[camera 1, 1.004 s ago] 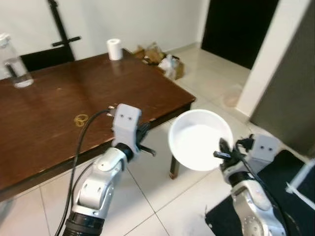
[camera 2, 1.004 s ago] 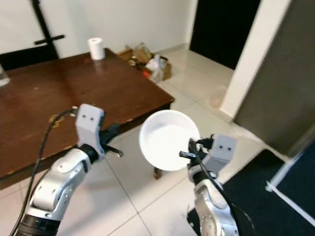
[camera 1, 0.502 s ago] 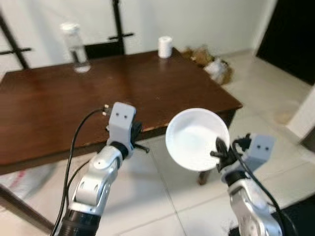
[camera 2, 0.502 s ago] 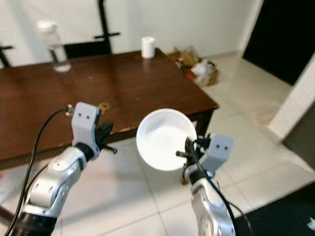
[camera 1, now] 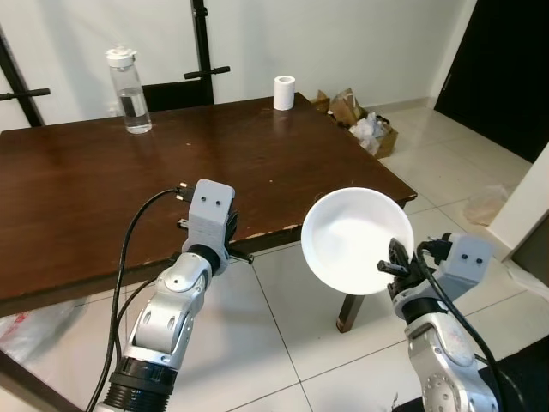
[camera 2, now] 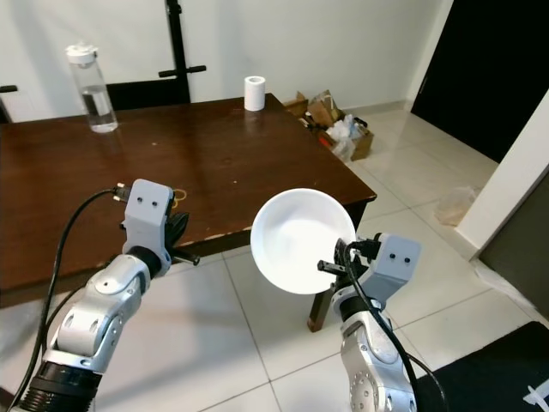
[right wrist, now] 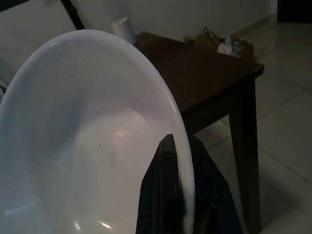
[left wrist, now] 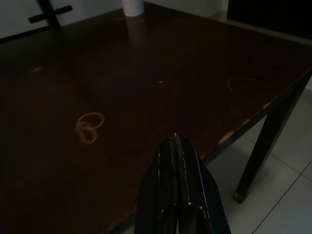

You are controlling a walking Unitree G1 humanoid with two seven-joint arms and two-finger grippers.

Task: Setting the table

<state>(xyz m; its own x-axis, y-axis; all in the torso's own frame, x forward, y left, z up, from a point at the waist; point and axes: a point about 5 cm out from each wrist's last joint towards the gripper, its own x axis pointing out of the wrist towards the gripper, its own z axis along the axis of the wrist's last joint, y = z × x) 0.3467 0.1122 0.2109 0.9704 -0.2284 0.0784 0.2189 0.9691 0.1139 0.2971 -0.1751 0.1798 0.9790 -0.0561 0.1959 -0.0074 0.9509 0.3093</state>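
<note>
My right gripper (camera 1: 396, 262) is shut on the rim of a white bowl (camera 1: 356, 239), holding it tilted in the air off the near right corner of the dark wooden table (camera 1: 103, 180). In the right wrist view the bowl (right wrist: 83, 146) stands before the table corner, its rim pinched between the black fingers (right wrist: 168, 195). My left gripper (left wrist: 178, 146) is shut with nothing in it, held just over the table's near edge. Its silver arm (camera 1: 171, 309) rises from below.
On the table stand a clear water bottle (camera 1: 129, 90) at the far side and a white paper roll (camera 1: 284, 92) at the far right corner. A yellow rubber band (left wrist: 89, 127) lies near the front edge. Boxes and bags (camera 1: 360, 129) sit on the tiled floor beyond.
The camera has swung and steadied, so the table now sits squarely ahead. My right gripper keeps the bowl, which stands slightly further right in the picture. The left arm has shifted and turned a little.
</note>
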